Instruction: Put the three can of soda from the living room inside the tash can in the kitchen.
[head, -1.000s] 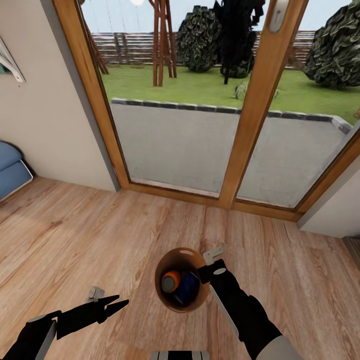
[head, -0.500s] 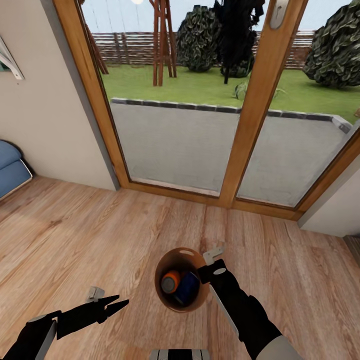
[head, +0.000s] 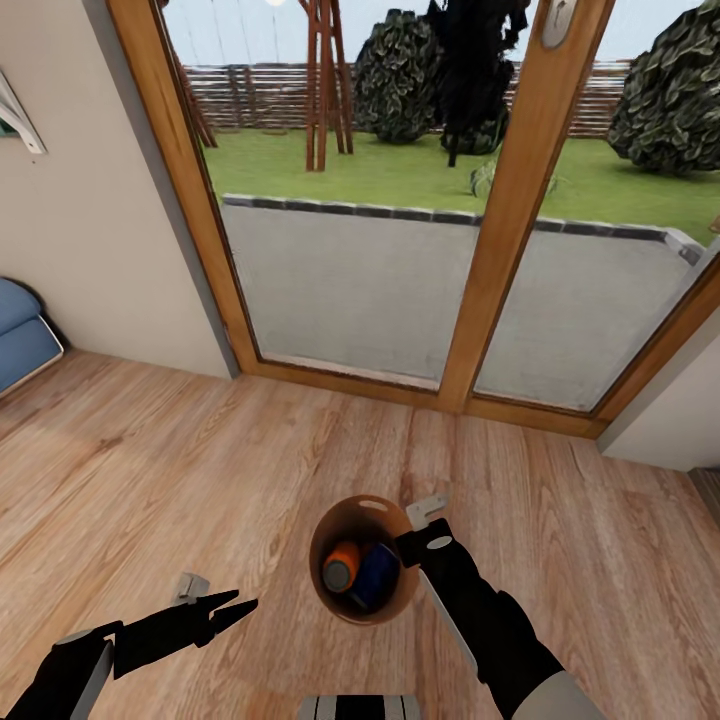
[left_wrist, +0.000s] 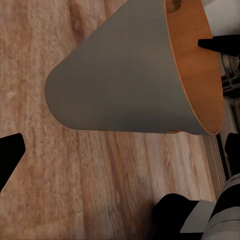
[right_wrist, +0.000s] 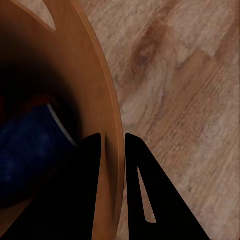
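Down near the robot's base, the right gripper (head: 408, 545) pinches the rim of the bin (head: 395, 600), one finger inside the wall and one outside, as the right wrist view shows; the bin hangs above the wood floor (head: 200, 470); inside it lie an orange can (head: 341, 567) and a blue can (head: 374, 575), side by side; the left gripper (head: 240, 607) hovers beside the bin, apart from it, fingers spread and holding nothing; glass doors (head: 400, 200) stand ahead.
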